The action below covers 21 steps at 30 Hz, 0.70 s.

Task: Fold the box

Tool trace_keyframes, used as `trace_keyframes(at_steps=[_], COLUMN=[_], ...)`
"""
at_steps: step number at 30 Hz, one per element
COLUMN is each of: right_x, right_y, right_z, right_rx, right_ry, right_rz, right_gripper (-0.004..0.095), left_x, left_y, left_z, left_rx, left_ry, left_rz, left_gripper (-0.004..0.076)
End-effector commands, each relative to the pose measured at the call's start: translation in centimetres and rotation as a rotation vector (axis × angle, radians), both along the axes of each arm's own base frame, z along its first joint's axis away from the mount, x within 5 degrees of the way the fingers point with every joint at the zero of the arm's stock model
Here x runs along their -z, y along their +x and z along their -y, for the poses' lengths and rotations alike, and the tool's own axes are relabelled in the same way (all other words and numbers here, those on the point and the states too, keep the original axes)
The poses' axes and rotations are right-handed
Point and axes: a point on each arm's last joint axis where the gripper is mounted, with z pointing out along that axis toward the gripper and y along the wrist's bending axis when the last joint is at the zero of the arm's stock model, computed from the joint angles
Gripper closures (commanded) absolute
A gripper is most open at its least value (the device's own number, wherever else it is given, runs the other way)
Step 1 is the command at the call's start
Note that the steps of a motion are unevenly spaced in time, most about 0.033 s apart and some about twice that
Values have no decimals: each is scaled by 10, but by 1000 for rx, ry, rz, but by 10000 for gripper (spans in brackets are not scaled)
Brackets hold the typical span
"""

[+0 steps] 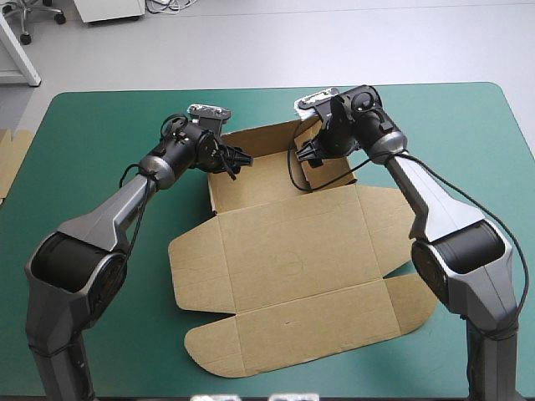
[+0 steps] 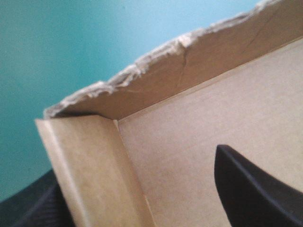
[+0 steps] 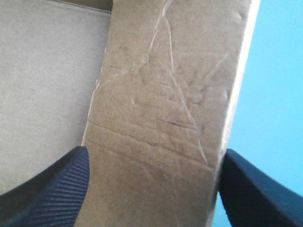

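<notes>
The box (image 1: 292, 259) lies about mid-table on the teal-green cover (image 1: 92, 134), a cut brown sheet only partly raised. Its near panels and rounded flaps lie flat toward the robot. At the far end a back wall and two short side walls stand up around a small floor.

Left gripper (image 1: 236, 159): at the far-left corner of the raised part. In its wrist view the black fingers (image 2: 255, 194) stand wide apart, astride the left side wall (image 2: 90, 175). One finger is inside, over the floor. The other is outside the wall, with only a dark edge of it showing. We note a clear gap between the inner finger and the wall, so it is spread, not clamping. The back wall (image 2: 199, 66) meets the side wall at the corner just ahead. Its top edge is ragged, with the cover beyond.

Right gripper (image 1: 308, 155): at the right side wall (image 3: 161, 132), across the small floor from the left gripper. Its fingers are also wide, and the upright wall, creased and scored on its face, fills the space between them. One finger sits on the box's inner side, the other over bare cover. We cannot tell whether the pads press the board.

A strip of more brown board (image 1: 12, 159) shows at the table's left edge, well apart from the box.
</notes>
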Motion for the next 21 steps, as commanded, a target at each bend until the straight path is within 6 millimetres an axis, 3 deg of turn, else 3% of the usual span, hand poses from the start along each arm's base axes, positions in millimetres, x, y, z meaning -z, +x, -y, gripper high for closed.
trace_keyframes(at_steps=[1, 8, 21], right_x=[-40, -46, -102], right_y=[-9, -10, -34], right_z=[5, 7, 21], right_rx=[-1, 3, 15], right_ry=[37, 16, 38], right_rz=[107, 124, 224], right_gripper=[216, 237, 260], left_x=[-48, -72, -127], left_y=[-9, -16, -43], left_z=[-1, -11, -26], left_rx=[7, 2, -1], left_ry=[-63, -9, -4], left_rz=[142, 227, 370], left_gripper=[197, 197, 225])
